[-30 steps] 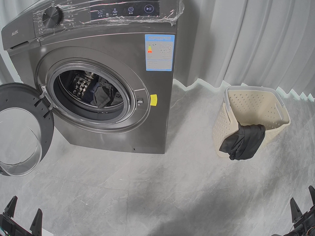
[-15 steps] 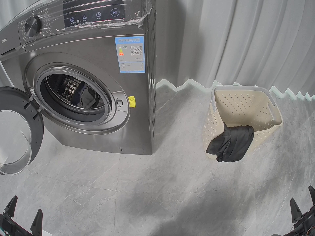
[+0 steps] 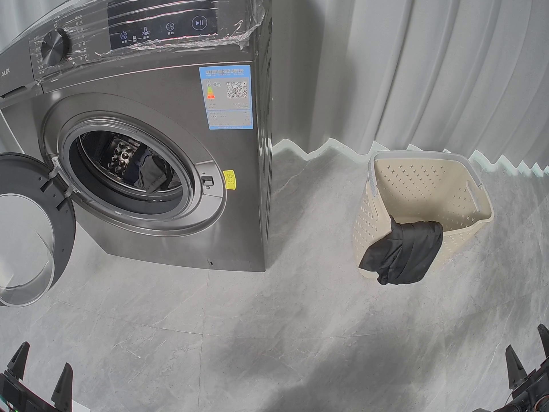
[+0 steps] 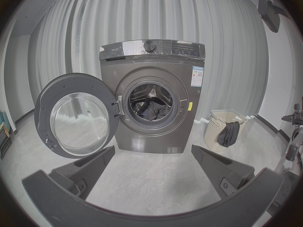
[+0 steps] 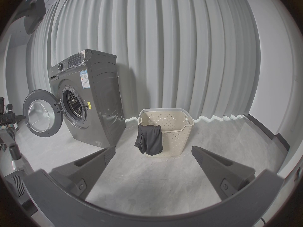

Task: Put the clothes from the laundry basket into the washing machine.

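A grey washing machine (image 3: 171, 115) stands at the left with its round door (image 3: 28, 230) swung wide. Dark clothes (image 3: 151, 173) lie inside the drum (image 4: 154, 109). To the right a cream laundry basket (image 3: 429, 193) sits on the floor, and a black garment (image 3: 406, 250) hangs over its near rim (image 5: 149, 139). My left gripper (image 3: 40, 370) is low at the front left, open and holding nothing. At the front right my right gripper (image 3: 529, 356) is also open and holding nothing. Both are far from the basket and the machine.
Grey marble-look floor (image 3: 274, 327) stretches between the machine and the basket. White curtains (image 3: 412, 58) hang behind both. The open door juts out into the floor on the left.
The whole head picture shifted left between one second and half a second ago, so the camera turned right. Both grippers have moved a little way, keeping their height.
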